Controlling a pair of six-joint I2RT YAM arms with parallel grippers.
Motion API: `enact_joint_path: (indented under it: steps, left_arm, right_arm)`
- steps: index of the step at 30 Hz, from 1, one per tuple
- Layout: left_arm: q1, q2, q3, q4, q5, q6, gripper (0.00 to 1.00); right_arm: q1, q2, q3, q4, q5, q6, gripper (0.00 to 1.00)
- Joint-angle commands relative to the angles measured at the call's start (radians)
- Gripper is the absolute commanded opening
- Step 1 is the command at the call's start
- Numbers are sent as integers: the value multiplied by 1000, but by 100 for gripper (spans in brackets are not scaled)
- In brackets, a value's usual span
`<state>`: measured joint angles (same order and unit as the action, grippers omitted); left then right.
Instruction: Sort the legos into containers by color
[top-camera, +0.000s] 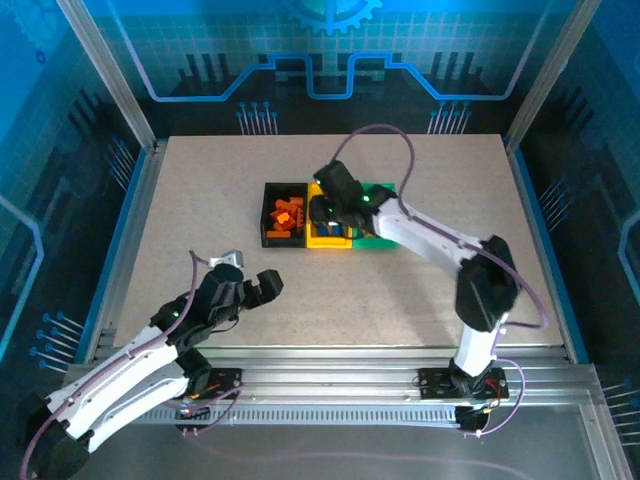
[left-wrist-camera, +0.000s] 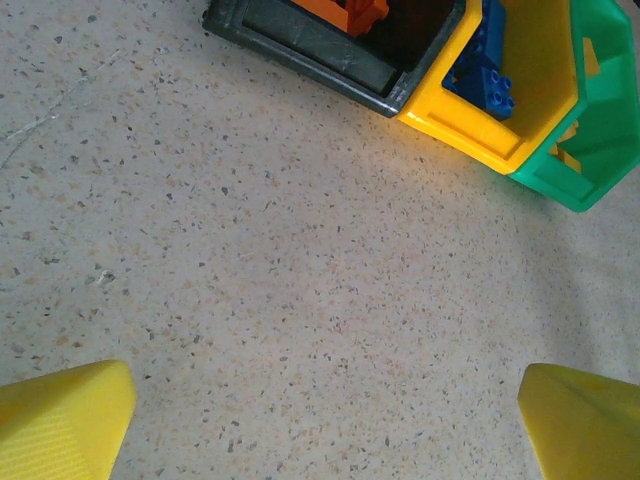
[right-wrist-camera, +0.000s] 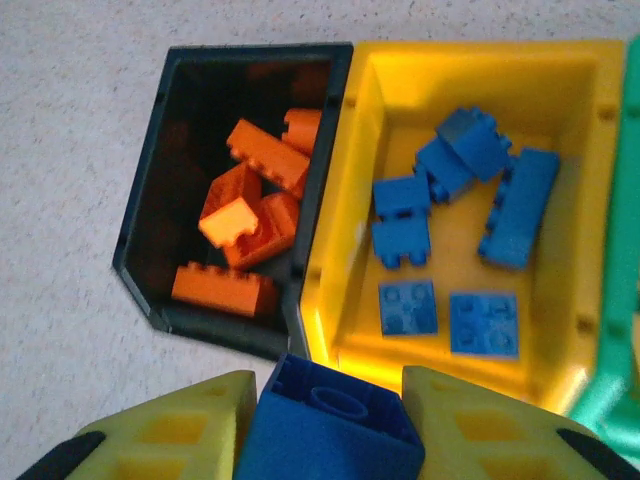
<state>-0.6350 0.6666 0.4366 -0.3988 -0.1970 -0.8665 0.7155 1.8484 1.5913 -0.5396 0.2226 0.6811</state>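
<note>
Three joined bins sit mid-table: the black bin (top-camera: 271, 220) holds several orange legos (right-wrist-camera: 252, 185), the yellow bin (top-camera: 322, 239) holds several blue legos (right-wrist-camera: 465, 160), and the green bin (top-camera: 377, 241) sits to the right. My right gripper (right-wrist-camera: 330, 420) hovers over the near edge of the yellow bin, shut on a blue lego (right-wrist-camera: 330, 425) with its hollow underside facing the camera. My left gripper (top-camera: 250, 277) rests low over bare table near the front left, open and holding nothing; its yellow fingertips (left-wrist-camera: 65, 415) frame speckled tabletop.
The right arm (top-camera: 440, 240) stretches diagonally from its base to the bins. Blue enclosure walls and metal rails (top-camera: 120, 240) border the speckled table. In the left wrist view, yellow bricks (left-wrist-camera: 570, 150) peek inside the green bin (left-wrist-camera: 600, 110).
</note>
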Motion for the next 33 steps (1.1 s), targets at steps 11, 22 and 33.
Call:
enact_joint_path:
  steps: [11,22,33]
  left_arm:
    - [7,-8,45,-43,-25,1,99]
    - [9,-7,120,-66,-78,32,99]
    - [27,158,218,108,-407,281,99]
  right_arm:
    - [-101,283,326,-251,35,-6,56]
    - [-90,-3,141,-90,52,-5,72]
    - [-106,-622,-579,269,235,-41,100]
